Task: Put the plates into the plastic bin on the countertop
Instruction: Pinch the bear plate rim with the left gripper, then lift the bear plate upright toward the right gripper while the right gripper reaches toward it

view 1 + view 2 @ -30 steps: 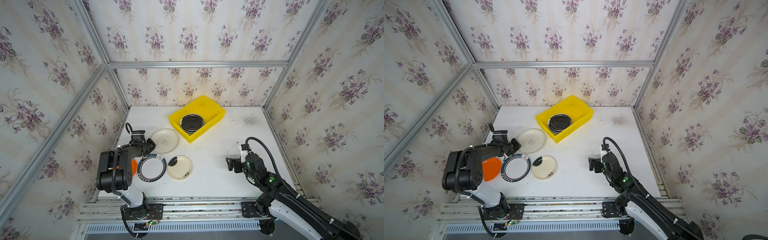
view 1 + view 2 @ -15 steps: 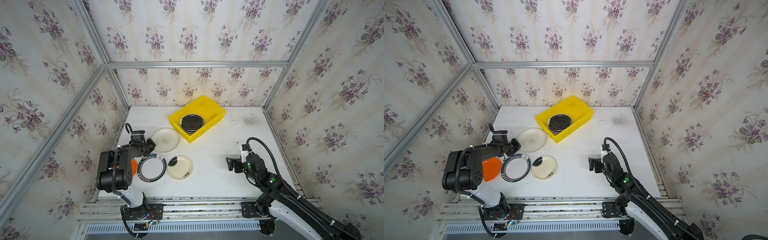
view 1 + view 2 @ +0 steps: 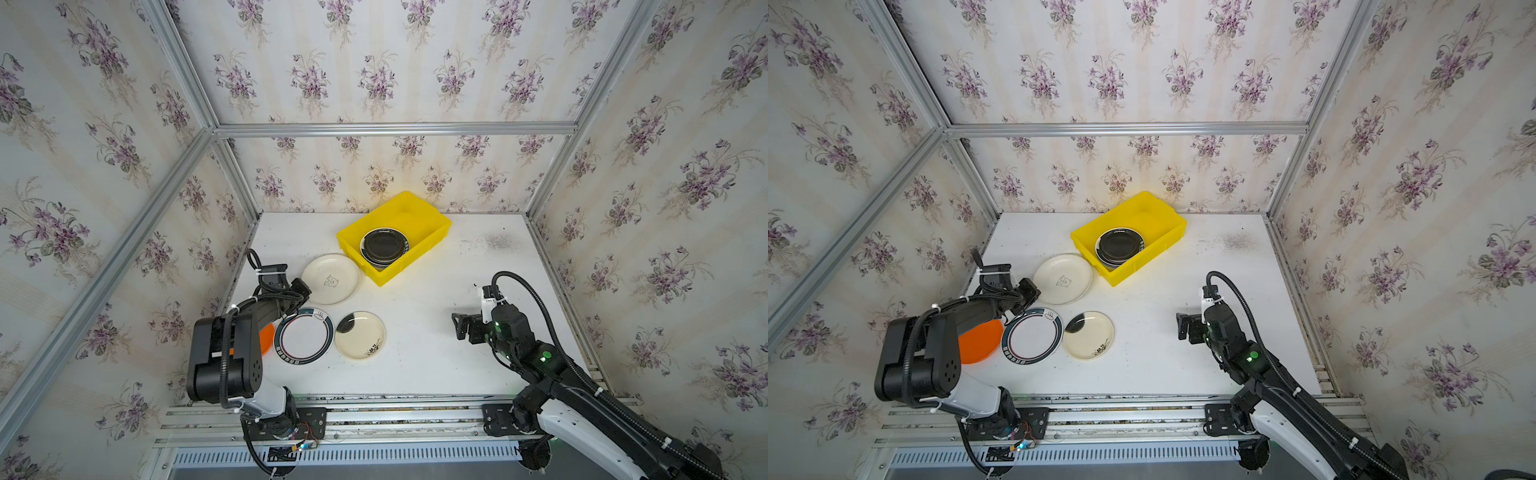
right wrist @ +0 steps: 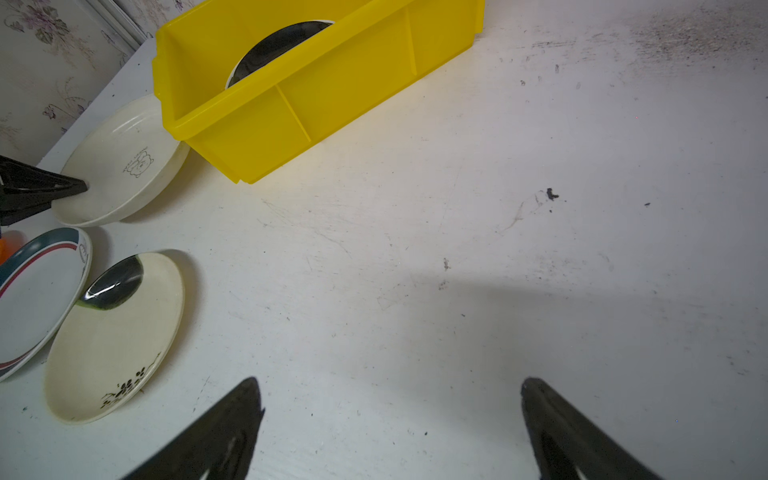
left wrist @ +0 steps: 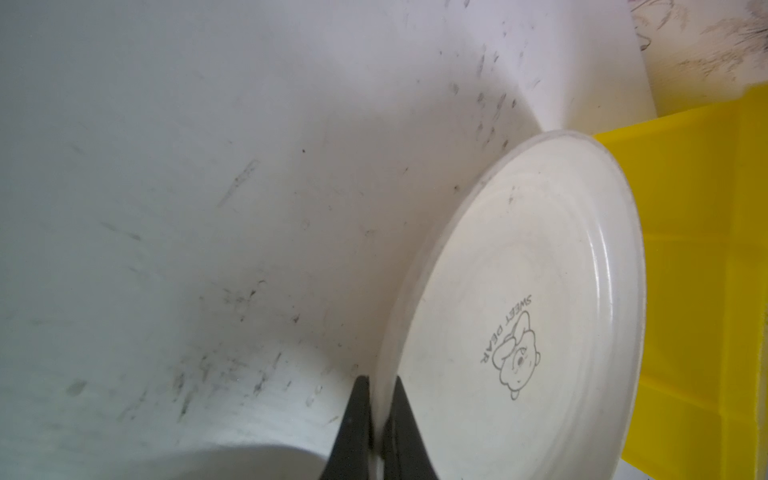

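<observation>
**A:** What sort of place are we looking at?

**B:** A robot test cell in a lab, dressing itself up as a home. Floral wallpaper (image 3: 374,75) is covering the walls, but it is sitting in flat panels inside a bare aluminium frame (image 3: 395,129).

**A:** So nobody is living here?

**B:** Hardly. Two arms (image 3: 224,353) are standing bolted to slotted rails (image 3: 395,415) along the front edge. Cables (image 3: 540,307) are looping off them, and green lights (image 3: 547,355) are glowing on the right one. The white tabletop (image 3: 428,365) is showing scuffs and specks. Only plates (image 3: 365,345) and a yellow bin (image 3: 411,214) are lying on it.
</observation>
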`<state>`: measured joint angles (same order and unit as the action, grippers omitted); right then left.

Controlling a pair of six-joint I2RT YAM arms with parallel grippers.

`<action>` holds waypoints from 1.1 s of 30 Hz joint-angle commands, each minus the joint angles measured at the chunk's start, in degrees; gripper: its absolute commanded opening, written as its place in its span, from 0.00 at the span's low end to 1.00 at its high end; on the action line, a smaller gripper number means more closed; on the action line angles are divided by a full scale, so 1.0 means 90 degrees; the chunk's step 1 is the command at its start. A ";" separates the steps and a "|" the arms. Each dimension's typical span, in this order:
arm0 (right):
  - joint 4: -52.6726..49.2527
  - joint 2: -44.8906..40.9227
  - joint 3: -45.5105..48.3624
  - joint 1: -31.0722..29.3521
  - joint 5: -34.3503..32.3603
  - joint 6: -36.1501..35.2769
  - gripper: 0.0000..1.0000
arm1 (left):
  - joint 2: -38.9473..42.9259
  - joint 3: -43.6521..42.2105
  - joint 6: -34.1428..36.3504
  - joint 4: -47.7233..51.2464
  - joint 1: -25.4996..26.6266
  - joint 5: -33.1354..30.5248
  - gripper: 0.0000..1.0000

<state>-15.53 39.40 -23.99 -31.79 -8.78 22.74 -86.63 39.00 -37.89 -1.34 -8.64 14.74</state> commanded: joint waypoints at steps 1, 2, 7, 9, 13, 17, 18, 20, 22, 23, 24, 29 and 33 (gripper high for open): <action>-0.0289 0.0000 -0.0212 -0.0004 -0.0026 0.0003 0.99 | 0.0423 -0.0158 -0.0210 -0.0319 -0.0007 -0.0079 0.00; -0.0359 -0.0002 -0.0243 -0.0005 -0.0005 -0.0012 0.99 | 0.0596 -0.0223 -0.0234 -0.0322 -0.0010 -0.0105 0.00; -0.0472 -0.0021 -0.0255 -0.0003 0.0177 0.0056 0.99 | 0.1247 -0.0459 -0.0375 -0.0319 -0.0009 -0.0105 0.00; -0.0472 -0.0008 -0.0235 -0.0003 0.0306 0.0111 0.99 | 0.1485 -0.0564 -0.0459 -0.0319 0.0018 -0.0105 0.00; -0.0486 -0.0048 -0.0303 -0.0003 0.0723 0.0149 0.99 | 0.2037 -0.0699 -0.0389 -0.0324 0.0122 -0.0015 0.00; -0.0500 -0.0137 -0.0477 -0.0003 0.1046 0.0127 0.99 | 0.2511 -0.0739 -0.0261 -0.0240 0.0236 0.0173 0.00; -0.0501 -0.0168 -0.0523 -0.0003 0.1108 0.0128 0.99 | 0.2650 -0.0754 -0.0259 -0.0181 0.0262 0.0161 0.00; -0.0512 -0.0197 -0.0586 -0.0003 0.1185 0.0142 0.99 | 0.2952 -0.0786 -0.0248 -0.0039 0.0330 0.0071 0.00; -0.0504 -0.0234 -0.0615 -0.0003 0.1254 0.0213 0.99 | 0.3279 -0.0806 -0.0230 0.0110 0.0435 -0.0029 0.00; -0.0480 -0.0251 -0.0619 -0.0008 0.1299 0.0272 0.99 | 0.3450 -0.0832 -0.0224 0.0161 0.0486 -0.0054 0.00; -0.0447 -0.0270 -0.0607 -0.0008 0.1353 0.0341 0.99 | 0.3631 -0.0860 -0.0232 0.0195 0.0529 -0.0077 0.00; -0.0074 -0.0328 -0.0585 0.0006 0.1687 0.0771 0.99 | 0.4413 -0.0905 -0.0297 0.0400 0.1011 -0.0409 0.00; 0.0519 -0.0190 -0.0624 0.0025 0.2181 0.1067 0.99 | 0.4616 -0.0740 -0.0209 0.0537 0.1673 -0.0732 0.00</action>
<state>-16.97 37.01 -28.47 -31.68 6.83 29.45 -45.65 31.33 -40.47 3.31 4.16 11.18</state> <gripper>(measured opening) 0.994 0.083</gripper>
